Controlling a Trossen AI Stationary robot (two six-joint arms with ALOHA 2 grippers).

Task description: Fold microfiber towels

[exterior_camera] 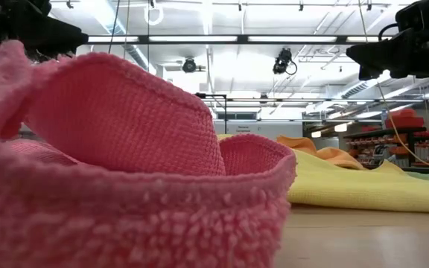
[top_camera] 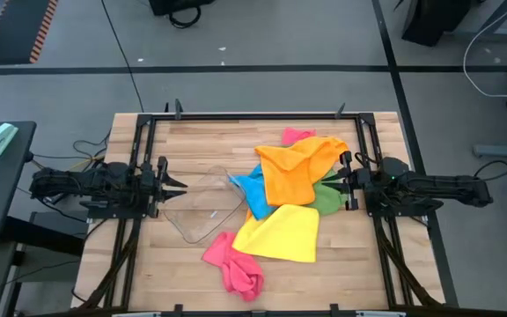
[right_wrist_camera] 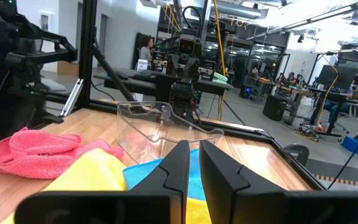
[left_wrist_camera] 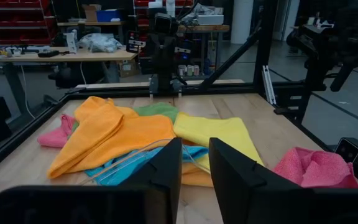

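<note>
Towels lie in a loose heap right of centre in the high view, none of them folded, so I judge the task barely begun. The orange towel point(top_camera: 297, 169) is draped on top, overlapping the blue towel point(top_camera: 252, 189) and the green towel point(top_camera: 328, 199); the yellow towel point(top_camera: 282, 234) spreads below them, a crumpled pink towel point(top_camera: 233, 264) sits apart at lower centre, and a second pink towel point(top_camera: 296, 136) peeks out at the top of the heap. The clear tray point(top_camera: 202, 204) rests just left of the pile, touching the blue cloth. The left gripper point(top_camera: 176, 183) waits at the left edge of the wooden table point(top_camera: 192, 141), clear of everything; the right gripper point(top_camera: 338, 183) hangs at the heap's right side, just beside orange and green, probably placed to start there.

In the low view the crumpled pink cloth fills the left and centre, being nearest the lens, with yellow stretched flat at centre right and orange behind it.

The left wrist view shows this arm's fingers point(left_wrist_camera: 232, 168) slightly spread with a narrow gap, holding nothing, pointed at the pile in mid frame.

The right wrist view shows its fingers point(right_wrist_camera: 219, 168) nearly together, a slim gap between, pinching nothing, above the yellow and blue cloths, the tray just beyond.
</note>
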